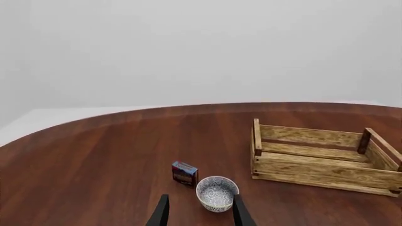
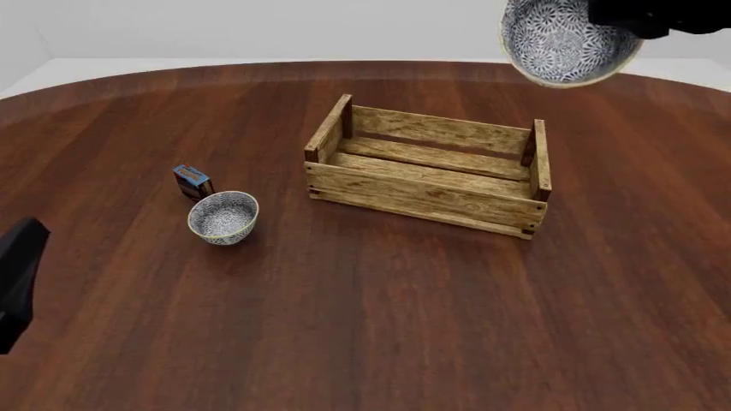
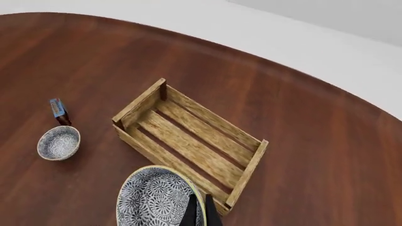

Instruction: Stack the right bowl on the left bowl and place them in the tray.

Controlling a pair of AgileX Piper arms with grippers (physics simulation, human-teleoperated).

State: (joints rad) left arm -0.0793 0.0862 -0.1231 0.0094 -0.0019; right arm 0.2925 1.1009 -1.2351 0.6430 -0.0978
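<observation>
The right bowl (image 2: 566,43), speckled with a cream-yellow rim, hangs tilted high above the table, beyond the tray's far right corner. My right gripper (image 3: 201,214) is shut on its rim, and the bowl (image 3: 157,200) fills the bottom of the right wrist view. The left bowl (image 2: 222,217) stands upright on the table, left of the tray (image 2: 423,193). My left gripper (image 1: 201,216) is open and apart from that bowl (image 1: 217,193), which sits well away from its fingertips. The tray (image 3: 139,101) holds nothing.
A small blue box (image 2: 192,180) stands upright just behind and left of the left bowl, close to it. Part of my left arm (image 2: 17,274) shows at the front view's left edge. The round wooden table's far edge (image 2: 365,64) curves behind the tray.
</observation>
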